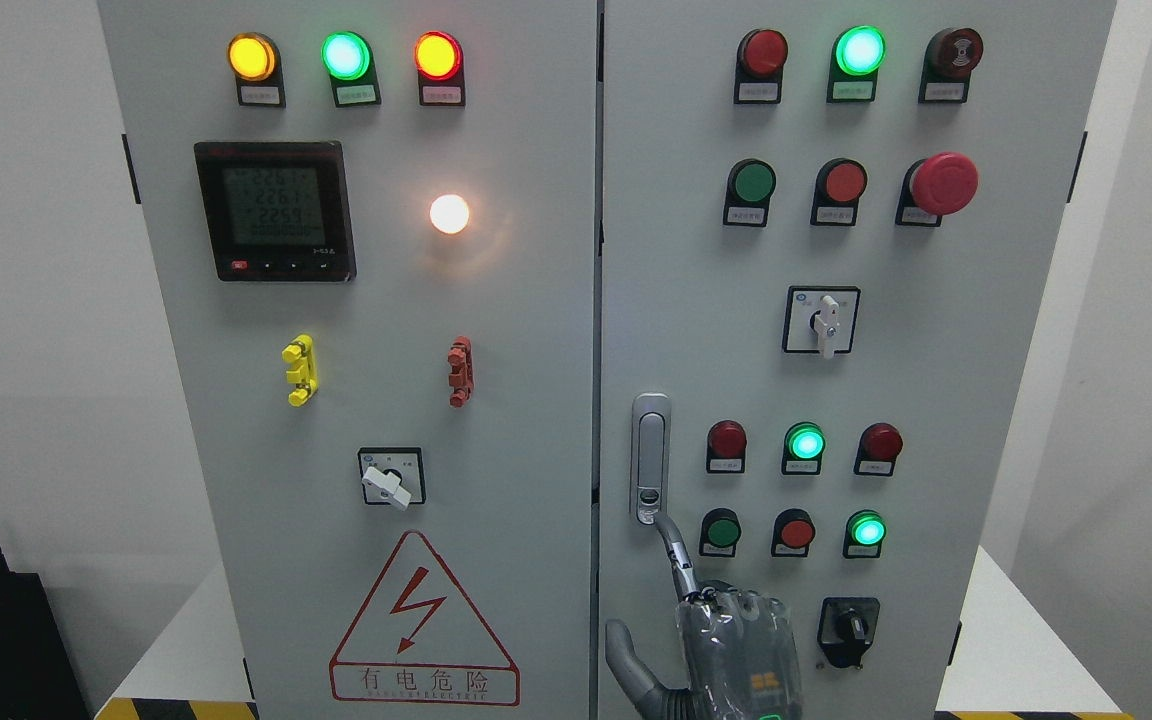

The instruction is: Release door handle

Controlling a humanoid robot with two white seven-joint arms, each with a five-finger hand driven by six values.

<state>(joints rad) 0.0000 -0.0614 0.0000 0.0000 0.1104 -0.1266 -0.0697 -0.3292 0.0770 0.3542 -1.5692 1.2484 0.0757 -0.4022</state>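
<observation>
The right hand (726, 640), grey and wrapped in glossy clear plastic, has one jointed finger (674, 548) stretched up to the lower end of the handle (650, 458); it grips nothing. That slim chrome handle sits upright on the matte grey right door (986, 400).

bright, even | sharp | white lamp (449, 213) glare | edges maybe slightly bowed

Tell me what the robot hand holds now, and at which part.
Nothing held: the robot hand only touches the door handle bottom end with one finger.
</observation>
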